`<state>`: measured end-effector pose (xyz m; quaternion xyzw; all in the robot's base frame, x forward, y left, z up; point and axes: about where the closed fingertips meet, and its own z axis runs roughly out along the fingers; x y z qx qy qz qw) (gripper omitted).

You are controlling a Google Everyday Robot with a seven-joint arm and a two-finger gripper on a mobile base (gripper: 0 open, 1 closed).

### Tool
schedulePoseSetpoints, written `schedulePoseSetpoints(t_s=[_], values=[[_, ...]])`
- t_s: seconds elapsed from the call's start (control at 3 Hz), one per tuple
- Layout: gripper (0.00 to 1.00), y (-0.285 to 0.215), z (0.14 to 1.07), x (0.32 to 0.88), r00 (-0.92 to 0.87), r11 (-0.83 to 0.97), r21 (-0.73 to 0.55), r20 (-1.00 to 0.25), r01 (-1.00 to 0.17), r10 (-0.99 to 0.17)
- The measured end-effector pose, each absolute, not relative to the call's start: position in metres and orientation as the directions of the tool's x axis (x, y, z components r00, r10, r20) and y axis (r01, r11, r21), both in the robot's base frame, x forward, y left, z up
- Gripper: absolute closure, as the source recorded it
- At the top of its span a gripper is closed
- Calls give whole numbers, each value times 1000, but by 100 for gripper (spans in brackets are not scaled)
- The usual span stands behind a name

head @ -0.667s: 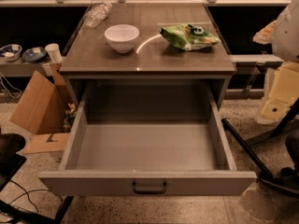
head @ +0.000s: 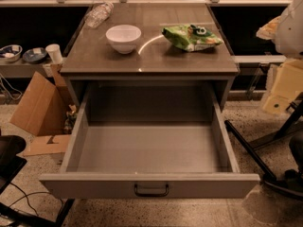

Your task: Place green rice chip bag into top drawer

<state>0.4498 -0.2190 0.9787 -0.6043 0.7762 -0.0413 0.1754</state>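
The green rice chip bag (head: pixel 191 37) lies flat on the right half of the grey table top (head: pixel 151 63), to the right of a white bowl (head: pixel 123 37). The top drawer (head: pixel 149 186) is pulled wide open below the table top and its inside is empty. Its dark bar handle (head: pixel 151 190) is centred on the front. My gripper is in view. White and cream parts of my arm (head: pixel 286 56) show at the right edge, to the right of the table and apart from the bag.
A clear plastic bottle (head: pixel 99 14) lies at the table's back left. A cardboard box (head: pixel 40 108) sits on the floor at left, below a shelf with bowls and a cup (head: pixel 54 53). Dark chair legs (head: pixel 255 155) stand at right.
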Motion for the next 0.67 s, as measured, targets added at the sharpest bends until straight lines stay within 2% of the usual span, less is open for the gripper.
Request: schedulePoseSetpoints(t_s=[0.67], values=[[0,-221,992,564,-79,300,-447,-449,-843,-890]])
